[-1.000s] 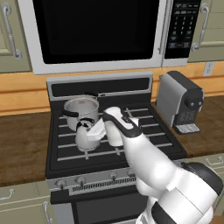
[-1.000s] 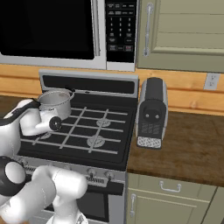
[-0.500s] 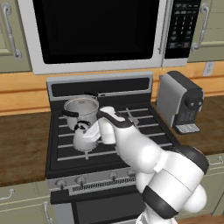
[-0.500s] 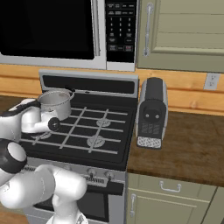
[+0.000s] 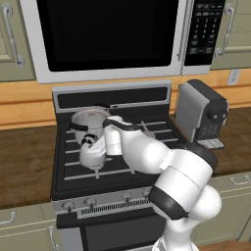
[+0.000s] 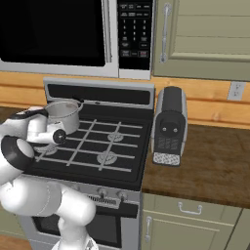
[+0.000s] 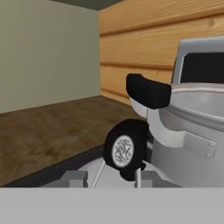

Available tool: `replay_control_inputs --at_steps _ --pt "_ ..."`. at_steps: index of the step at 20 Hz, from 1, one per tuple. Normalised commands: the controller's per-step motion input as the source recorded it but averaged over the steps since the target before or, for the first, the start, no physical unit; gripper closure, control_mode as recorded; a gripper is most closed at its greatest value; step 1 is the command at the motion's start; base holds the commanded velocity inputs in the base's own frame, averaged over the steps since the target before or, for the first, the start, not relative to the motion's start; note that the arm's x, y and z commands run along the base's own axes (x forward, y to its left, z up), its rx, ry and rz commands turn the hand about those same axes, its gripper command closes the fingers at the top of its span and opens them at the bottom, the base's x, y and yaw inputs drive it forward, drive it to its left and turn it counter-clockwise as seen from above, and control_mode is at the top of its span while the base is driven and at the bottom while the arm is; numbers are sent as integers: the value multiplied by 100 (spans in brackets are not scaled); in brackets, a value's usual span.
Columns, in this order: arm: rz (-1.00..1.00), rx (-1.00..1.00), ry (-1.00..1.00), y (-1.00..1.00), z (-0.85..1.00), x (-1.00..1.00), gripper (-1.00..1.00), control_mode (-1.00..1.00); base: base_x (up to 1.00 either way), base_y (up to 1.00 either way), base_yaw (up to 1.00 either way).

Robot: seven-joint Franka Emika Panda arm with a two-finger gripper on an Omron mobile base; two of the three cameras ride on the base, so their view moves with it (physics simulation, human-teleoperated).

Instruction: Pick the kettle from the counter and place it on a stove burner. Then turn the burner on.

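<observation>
Left base view: we find the kettle point(image 5: 92, 153) over the stove's point(image 5: 162, 130) front-left burner, beside the steel pot point(image 5: 89, 121), on the gripper point(image 5: 100, 147).
Right base view: we see the arm's wrist at the stove's left edge, before the pot.
Hand view: we judge the fingers closed on the kettle's handle, body directly below the hand; counter point(image 7: 48, 127) beyond.

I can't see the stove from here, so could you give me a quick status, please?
Gripper shut on the kettle. Kettle over the front-left stove burner, close to the grate. Steel pot right behind it.
</observation>
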Motion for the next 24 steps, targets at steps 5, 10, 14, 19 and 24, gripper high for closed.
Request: replay_control_inputs --at_steps 5,10,14,19,24 --pt "-1 -2 0 11 -24 27 100 -100 0 0 0" --pt "0 -1 -1 2 -20 8 -100 -100 0 0 0" --pt "0 0 -1 -17 -3 -11 -100 -100 0 0 0" --pt "0 0 0 -35 0 -26 -100 -100 0 0 0" --pt "0 0 0 -28 1 -21 -100 -100 0 0 0"
